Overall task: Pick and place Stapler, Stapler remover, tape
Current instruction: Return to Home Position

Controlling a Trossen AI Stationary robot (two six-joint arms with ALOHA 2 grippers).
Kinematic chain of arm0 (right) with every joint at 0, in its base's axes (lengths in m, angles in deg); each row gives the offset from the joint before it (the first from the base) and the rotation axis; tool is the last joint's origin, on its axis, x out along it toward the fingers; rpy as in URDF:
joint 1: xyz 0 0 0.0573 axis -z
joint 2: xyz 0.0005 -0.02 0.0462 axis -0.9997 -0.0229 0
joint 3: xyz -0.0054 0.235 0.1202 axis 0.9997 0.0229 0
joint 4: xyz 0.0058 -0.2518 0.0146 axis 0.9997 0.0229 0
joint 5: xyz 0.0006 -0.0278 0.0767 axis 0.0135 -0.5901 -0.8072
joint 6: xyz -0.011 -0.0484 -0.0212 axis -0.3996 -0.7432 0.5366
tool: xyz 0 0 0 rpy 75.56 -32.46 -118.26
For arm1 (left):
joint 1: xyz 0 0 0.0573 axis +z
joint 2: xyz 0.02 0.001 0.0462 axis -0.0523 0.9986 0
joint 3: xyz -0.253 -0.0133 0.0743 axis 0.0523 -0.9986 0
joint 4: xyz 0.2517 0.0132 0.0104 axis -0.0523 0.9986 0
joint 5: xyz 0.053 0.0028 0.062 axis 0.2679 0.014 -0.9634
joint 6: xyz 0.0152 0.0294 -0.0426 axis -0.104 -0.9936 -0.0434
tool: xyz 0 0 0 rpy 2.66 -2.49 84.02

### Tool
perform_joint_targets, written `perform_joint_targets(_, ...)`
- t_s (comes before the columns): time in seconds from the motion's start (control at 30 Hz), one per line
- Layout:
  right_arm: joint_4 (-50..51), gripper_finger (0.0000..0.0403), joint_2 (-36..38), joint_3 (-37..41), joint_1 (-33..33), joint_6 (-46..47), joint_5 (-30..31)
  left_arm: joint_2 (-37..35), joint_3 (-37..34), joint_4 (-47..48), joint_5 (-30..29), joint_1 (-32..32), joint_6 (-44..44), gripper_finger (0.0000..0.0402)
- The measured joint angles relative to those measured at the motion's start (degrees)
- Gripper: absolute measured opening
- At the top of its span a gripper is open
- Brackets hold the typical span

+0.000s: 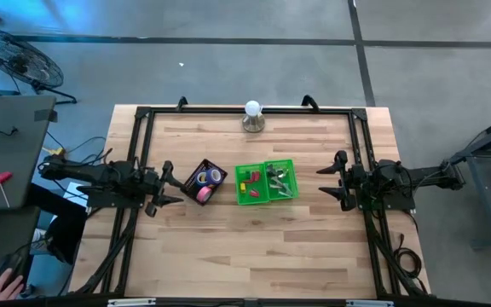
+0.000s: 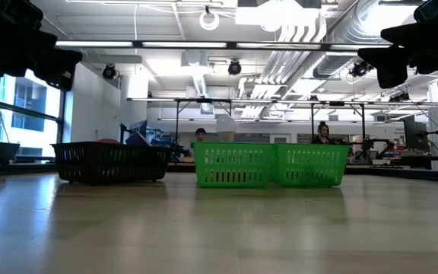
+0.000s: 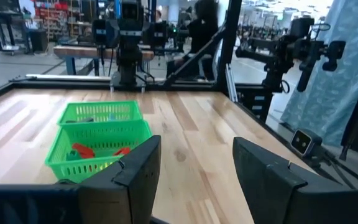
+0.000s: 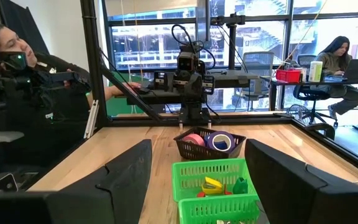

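A black basket left of the table's middle holds tape rolls: a pink one and two blue-purple ones. Beside it, two joined green baskets hold small red things and yellow, green and silvery things. Which of these is the stapler and which the stapler remover I cannot tell. My left gripper hovers open left of the black basket. My right gripper hovers open right of the green baskets. Both point level toward the middle, with nothing between their fingers.
A white bulb on a round base stands at the table's far edge. A black frame runs along the far, left and right edges. Bare wood lies between the baskets and the near edge. People sit in the room beyond the table.
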Motion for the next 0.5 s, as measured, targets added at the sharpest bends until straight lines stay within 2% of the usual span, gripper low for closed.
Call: perform_joint_targets(0.5, 0.0, 0.025, 0.0, 0.0, 0.0, 0.0, 0.0, 0.0, 0.0, 0.1, 0.0, 0.0, 0.0, 0.0195)
